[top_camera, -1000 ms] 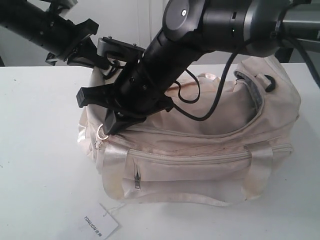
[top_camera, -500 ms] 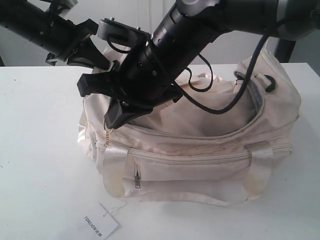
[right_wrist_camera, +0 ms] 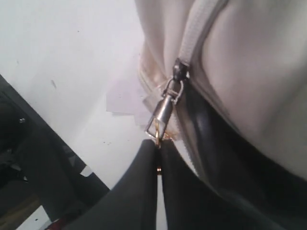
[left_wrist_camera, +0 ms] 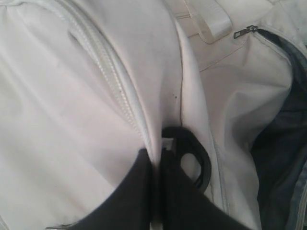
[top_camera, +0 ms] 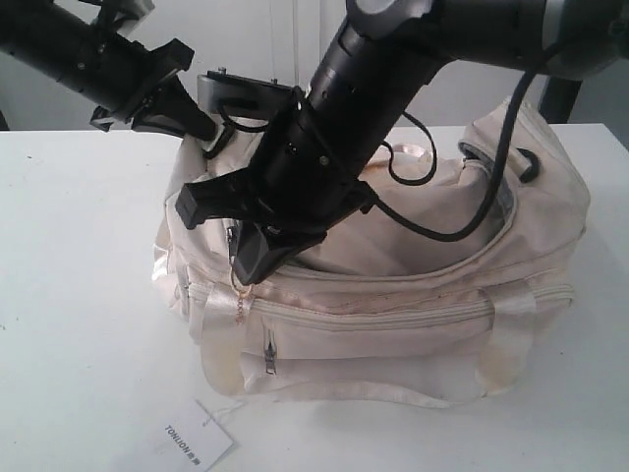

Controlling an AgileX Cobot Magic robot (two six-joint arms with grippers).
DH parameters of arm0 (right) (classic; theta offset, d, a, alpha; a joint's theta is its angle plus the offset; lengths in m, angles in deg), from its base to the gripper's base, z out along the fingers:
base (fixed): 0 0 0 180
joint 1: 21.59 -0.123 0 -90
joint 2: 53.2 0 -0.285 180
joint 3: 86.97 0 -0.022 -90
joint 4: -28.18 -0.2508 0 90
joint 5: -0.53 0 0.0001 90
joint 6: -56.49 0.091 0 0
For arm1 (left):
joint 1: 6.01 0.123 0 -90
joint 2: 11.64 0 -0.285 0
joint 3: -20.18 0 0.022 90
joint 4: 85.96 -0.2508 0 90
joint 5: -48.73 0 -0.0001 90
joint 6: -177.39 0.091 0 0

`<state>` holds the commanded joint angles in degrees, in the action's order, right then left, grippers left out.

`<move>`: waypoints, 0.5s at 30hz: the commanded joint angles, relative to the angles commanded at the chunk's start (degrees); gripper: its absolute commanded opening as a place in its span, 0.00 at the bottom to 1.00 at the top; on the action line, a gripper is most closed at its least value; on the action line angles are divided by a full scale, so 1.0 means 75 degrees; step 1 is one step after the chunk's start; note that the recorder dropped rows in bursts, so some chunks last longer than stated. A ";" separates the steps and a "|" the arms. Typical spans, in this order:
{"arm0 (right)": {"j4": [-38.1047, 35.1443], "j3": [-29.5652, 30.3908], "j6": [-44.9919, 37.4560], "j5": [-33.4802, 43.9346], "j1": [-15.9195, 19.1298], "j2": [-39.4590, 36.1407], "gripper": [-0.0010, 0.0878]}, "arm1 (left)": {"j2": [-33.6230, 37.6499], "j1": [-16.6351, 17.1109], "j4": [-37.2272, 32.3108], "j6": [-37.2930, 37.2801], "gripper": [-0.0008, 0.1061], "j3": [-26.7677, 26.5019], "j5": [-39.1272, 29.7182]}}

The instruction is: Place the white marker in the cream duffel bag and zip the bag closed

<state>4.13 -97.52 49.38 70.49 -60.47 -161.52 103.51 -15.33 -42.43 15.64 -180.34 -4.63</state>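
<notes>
- cream duffel bag [top_camera: 413, 324] lies on the table [top_camera: 79, 295], top open; it looks soft and floppy.
- right gripper [right_wrist_camera: 157, 143] is pinched on the zipper pull [right_wrist_camera: 165, 108], small, probably slick metal: the place to hold.
- left gripper [left_wrist_camera: 156, 151] clamps bag fabric.
- white marker unseen.

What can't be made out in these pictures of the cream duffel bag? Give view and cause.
Thin white marker: in no view; fabric and the black right arm hide the inside of the cream fabric duffel bag.
Left gripper tips: exterior view, behind the bag's end.
White top zipper far end: right wrist view, cut by the frame edge.
</notes>
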 joint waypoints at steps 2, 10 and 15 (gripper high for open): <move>0.0186 0.0000 -0.0036 0.0000 0.0000 0.0000 0.01 | 0.0000 0.0000 -0.0360 0.0000 0.01 0.0000 0.0020; 0.0630 -0.0013 -0.0042 0.0000 0.0000 0.0174 0.01 | 0.0000 0.0000 -0.1492 0.0000 0.01 0.0000 0.0032; 0.0836 -0.0013 -0.0042 0.0000 0.0000 0.0234 0.01 | 0.0000 0.0000 -0.1477 0.0000 0.02 0.0000 0.0017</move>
<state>10.40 -97.62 49.07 70.49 -60.47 -159.77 103.51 -15.33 -53.51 15.64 -180.34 -4.50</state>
